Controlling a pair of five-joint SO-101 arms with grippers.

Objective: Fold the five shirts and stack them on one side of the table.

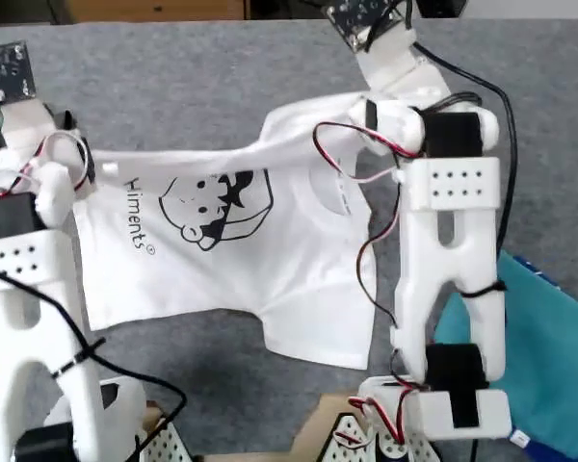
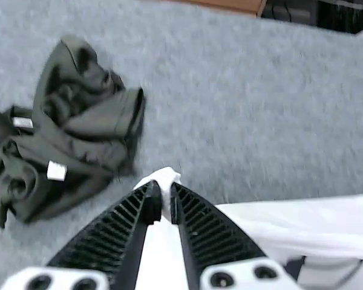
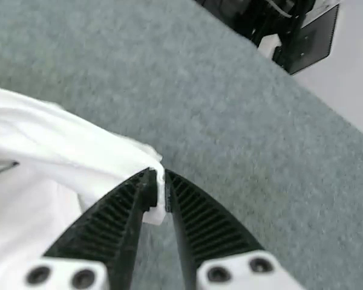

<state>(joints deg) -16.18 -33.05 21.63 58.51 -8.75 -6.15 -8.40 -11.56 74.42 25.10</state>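
Black-printed white shirt (image 1: 270,269), olive shirt (image 2: 66,139), teal cloth (image 1: 549,375), grey table (image 1: 173,77)

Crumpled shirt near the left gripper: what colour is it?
The crumpled shirt is dark olive; left wrist view shows it best.

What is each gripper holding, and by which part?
Both hold the white shirt: the left gripper pinches one end of its lifted edge, the right gripper the other.

White printed shirt (image 1: 270,279), far edge raised
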